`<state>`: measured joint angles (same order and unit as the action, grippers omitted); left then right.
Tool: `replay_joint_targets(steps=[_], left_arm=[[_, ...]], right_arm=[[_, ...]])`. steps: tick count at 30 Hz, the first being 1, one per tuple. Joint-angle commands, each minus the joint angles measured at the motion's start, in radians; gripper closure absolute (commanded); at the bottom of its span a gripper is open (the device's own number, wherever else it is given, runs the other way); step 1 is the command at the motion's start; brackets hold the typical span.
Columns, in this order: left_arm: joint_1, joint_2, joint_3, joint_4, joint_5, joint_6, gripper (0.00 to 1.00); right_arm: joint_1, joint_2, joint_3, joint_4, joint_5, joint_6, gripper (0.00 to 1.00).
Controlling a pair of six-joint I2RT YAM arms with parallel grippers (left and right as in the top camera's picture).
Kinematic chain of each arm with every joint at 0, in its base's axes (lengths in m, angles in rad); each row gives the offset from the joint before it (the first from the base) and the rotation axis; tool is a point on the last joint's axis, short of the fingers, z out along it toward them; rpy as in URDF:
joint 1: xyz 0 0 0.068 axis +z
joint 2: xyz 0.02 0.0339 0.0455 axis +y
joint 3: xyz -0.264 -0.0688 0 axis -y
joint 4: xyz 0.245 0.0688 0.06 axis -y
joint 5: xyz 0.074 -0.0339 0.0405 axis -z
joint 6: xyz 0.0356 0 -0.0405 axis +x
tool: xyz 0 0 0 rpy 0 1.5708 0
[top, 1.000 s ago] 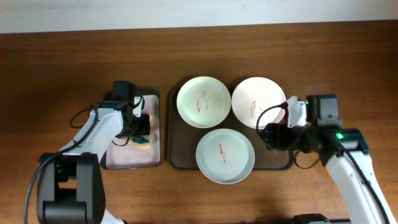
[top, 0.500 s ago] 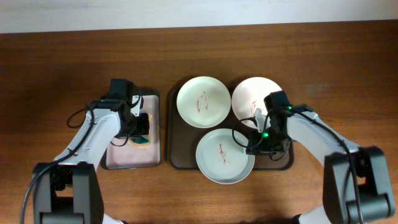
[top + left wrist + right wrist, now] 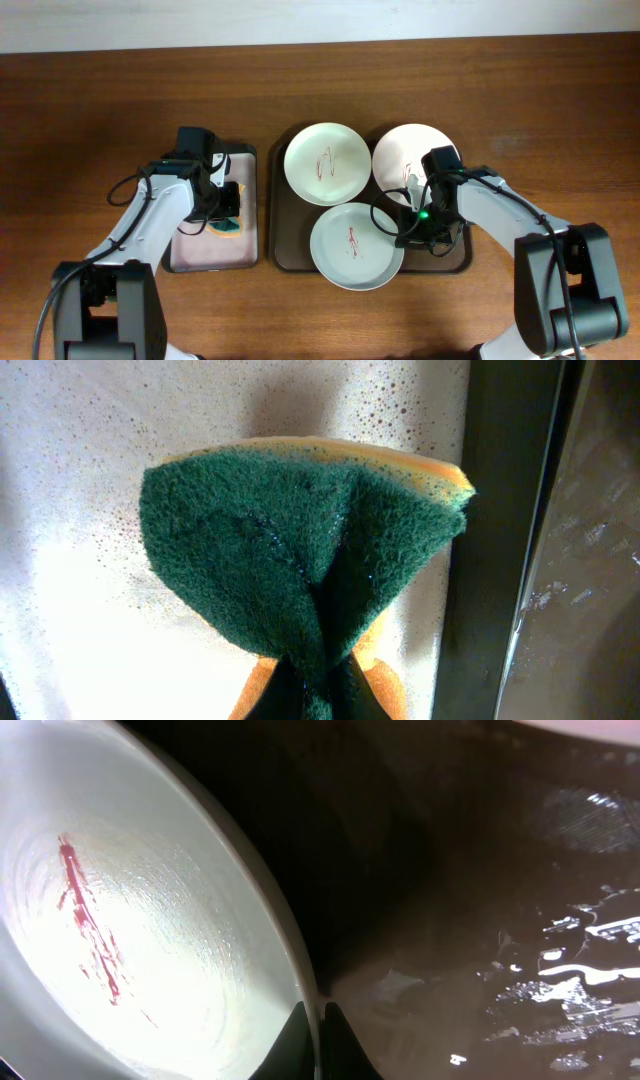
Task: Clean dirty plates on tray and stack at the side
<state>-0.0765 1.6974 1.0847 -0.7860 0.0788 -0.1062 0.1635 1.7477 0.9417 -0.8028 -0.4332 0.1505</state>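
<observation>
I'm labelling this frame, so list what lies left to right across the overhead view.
Narrow tray holding the sponge → left white plate → right white plate. The pale green plate straddles both whites, so it is left out.

Fixed overhead camera looks straight down from well above, taking in only part of the table (image 3: 90, 100), with both arms entering from the near edge. Left wrist camera points down at very close range, its frame filled by the green sponge (image 3: 290, 560) and the smaller tray (image 3: 90, 650), which the overhead view places left of centre. Right wrist camera, equally close, faces the rim of the pale green plate (image 3: 150, 920) and the tray (image 3: 480, 920), both seen near centre from overhead.
</observation>
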Motion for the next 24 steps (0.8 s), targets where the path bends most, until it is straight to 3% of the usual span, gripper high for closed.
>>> replay_joint_targets(steps=[1,10,12,19,24], left_arm=[[0.000,-0.023,0.016,-0.008,0.039,-0.013,1.00],[0.000,-0.112,0.048,0.041,-0.008,-0.013,1.00],[0.000,-0.169,0.048,0.069,-0.073,-0.013,1.00],[-0.124,-0.286,0.048,0.169,-0.524,-0.063,1.00],[-0.159,-0.286,0.047,0.168,-0.567,-0.092,1.00]], right_arm=[[0.010,0.011,0.008,0.003,0.018,0.016,0.96],[0.010,0.011,0.008,0.007,0.018,0.016,0.96],[0.010,0.011,0.008,0.007,0.018,0.016,0.96],[0.010,0.011,0.008,0.008,0.018,0.016,0.96],[0.010,0.011,0.008,0.007,0.018,0.016,0.96]])
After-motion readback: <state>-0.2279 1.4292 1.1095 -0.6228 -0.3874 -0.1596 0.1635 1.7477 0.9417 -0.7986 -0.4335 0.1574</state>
